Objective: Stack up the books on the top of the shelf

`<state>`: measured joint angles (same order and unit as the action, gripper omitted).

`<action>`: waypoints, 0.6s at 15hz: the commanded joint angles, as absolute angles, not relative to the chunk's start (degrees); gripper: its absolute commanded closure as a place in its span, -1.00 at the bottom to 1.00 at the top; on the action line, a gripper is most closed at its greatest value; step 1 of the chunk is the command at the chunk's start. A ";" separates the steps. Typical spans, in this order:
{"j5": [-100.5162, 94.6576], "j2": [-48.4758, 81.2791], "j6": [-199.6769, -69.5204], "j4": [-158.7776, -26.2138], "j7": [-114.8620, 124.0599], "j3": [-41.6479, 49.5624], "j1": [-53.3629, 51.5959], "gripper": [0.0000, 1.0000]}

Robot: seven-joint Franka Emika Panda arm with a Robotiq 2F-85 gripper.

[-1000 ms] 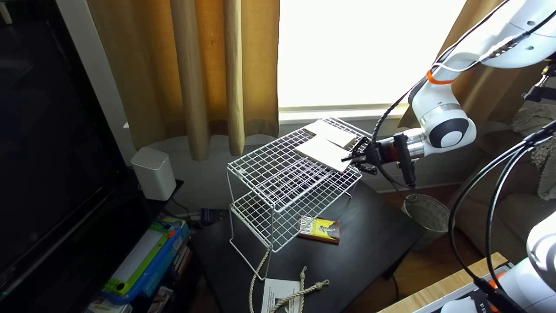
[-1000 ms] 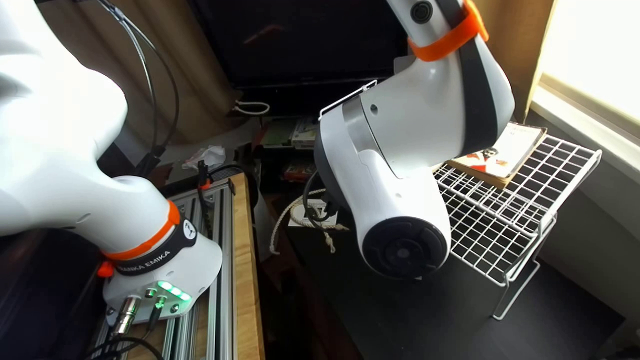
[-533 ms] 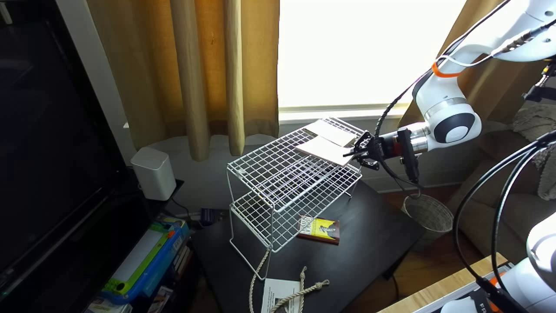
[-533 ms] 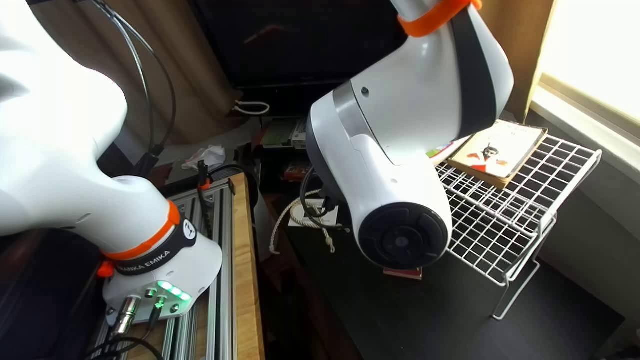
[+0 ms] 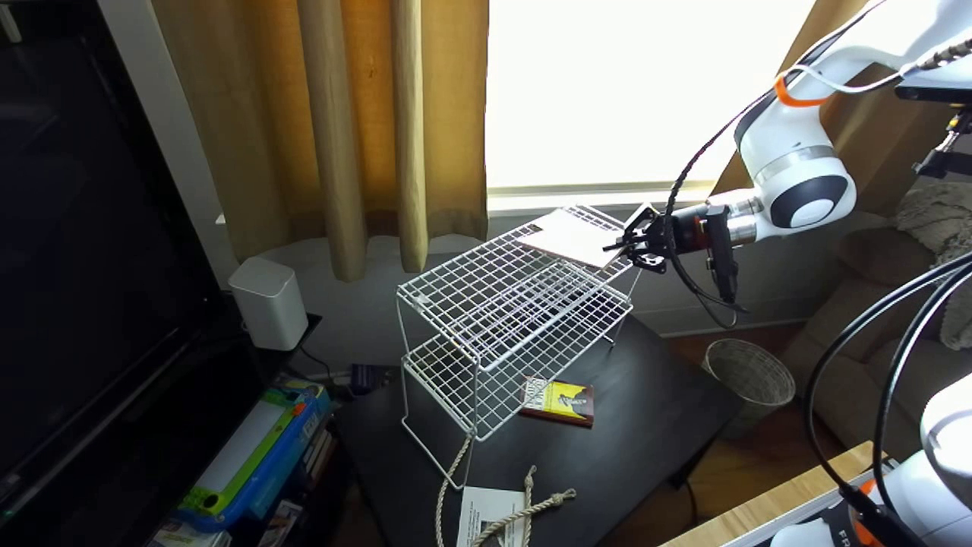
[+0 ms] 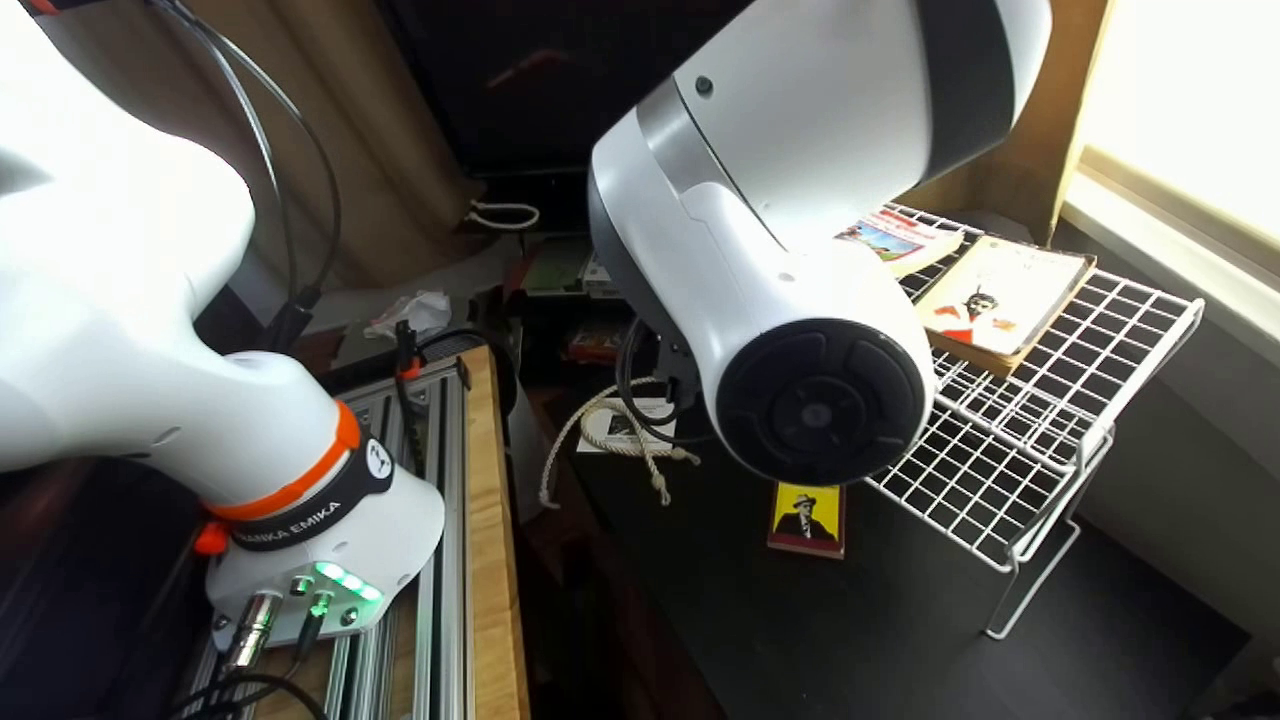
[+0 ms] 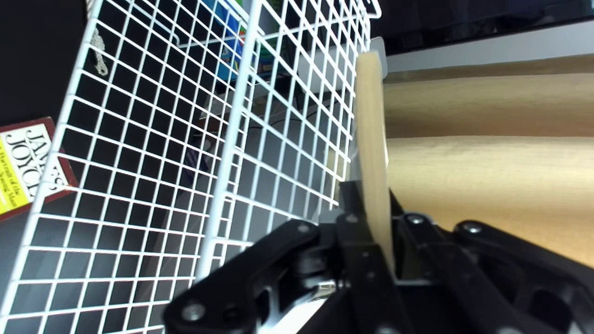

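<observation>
The white wire shelf (image 5: pixel 493 292) stands on the dark table and shows in all views. My gripper (image 5: pixel 613 247) is shut on the edge of a pale book (image 5: pixel 573 239), held above the shelf's top tier at its window end. In the wrist view the held book (image 7: pixel 371 134) shows edge-on between the fingers (image 7: pixel 369 190). Its red-and-blue cover (image 6: pixel 890 240) shows partly in an exterior view, the rest hidden by the arm. Another book (image 6: pixel 1000 300) with a figure on its pale cover lies flat on the top tier. The held book partly hides it in an exterior view.
A yellow-and-dark book (image 5: pixel 562 400) lies on the dark table (image 5: pixel 630 448) beside the shelf. A printed card (image 5: pixel 486 505) and a rope (image 5: pixel 524 513) are at the shelf's near leg. The window sill (image 6: pixel 1180 235) and curtains (image 5: pixel 364 152) are close behind.
My gripper has lifted the held book nearly straight up. It now overlaps the lying book in an exterior view. The lying book and the shelf have not moved.
</observation>
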<state>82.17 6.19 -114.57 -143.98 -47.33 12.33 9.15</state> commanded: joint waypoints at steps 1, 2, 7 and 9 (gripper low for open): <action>81.50 2.11 -115.44 -145.78 -50.38 12.04 9.65 0.94; 81.35 1.61 -115.69 -145.76 -50.66 12.05 9.67 0.94; 79.71 -0.60 -118.33 -144.81 -50.35 12.62 10.60 0.94; 78.86 -0.64 -120.03 -144.03 -49.84 12.67 11.02 0.94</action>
